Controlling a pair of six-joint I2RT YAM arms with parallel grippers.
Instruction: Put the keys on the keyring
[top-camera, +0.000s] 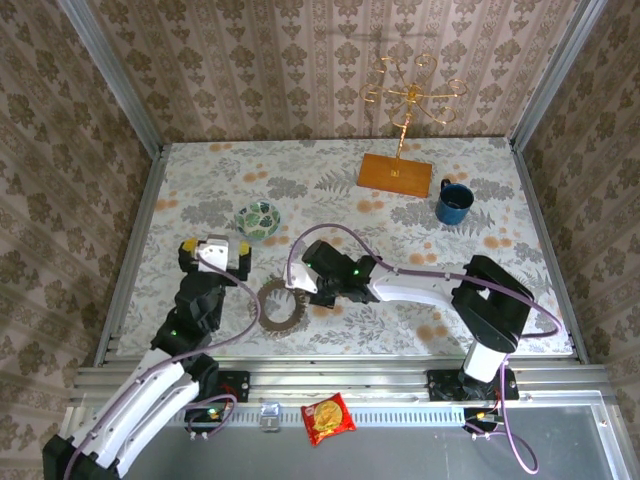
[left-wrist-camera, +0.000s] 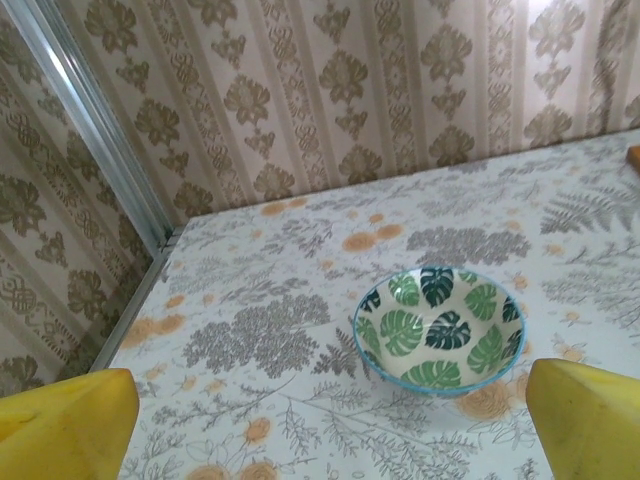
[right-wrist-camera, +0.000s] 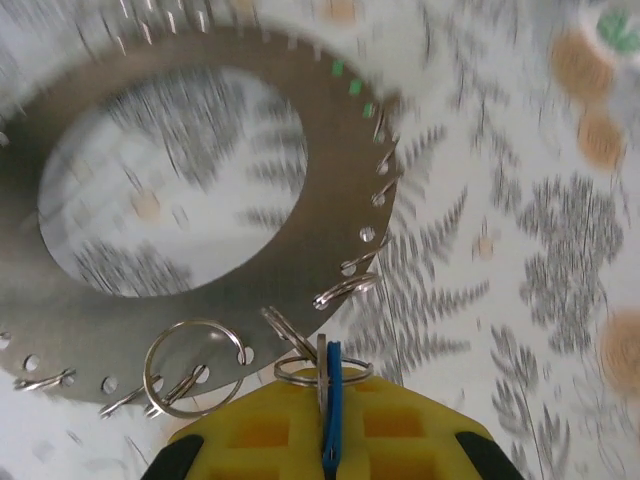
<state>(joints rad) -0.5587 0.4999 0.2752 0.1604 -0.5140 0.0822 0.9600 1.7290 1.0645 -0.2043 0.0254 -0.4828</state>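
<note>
My right gripper (right-wrist-camera: 325, 435) pinches the blue key (right-wrist-camera: 331, 395) by the edge of the keyring (right-wrist-camera: 345, 190), maybe touching it; that view is blurry. My left gripper (left-wrist-camera: 325, 420) stands wide, near the bowl (left-wrist-camera: 440, 325).

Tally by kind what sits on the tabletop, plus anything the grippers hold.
Keyring: 1
Leaf-patterned bowl: 1
Blue mug: 1
Gold wire stand: 1
Blue key, held in the right gripper: 1
Total: 5
</note>
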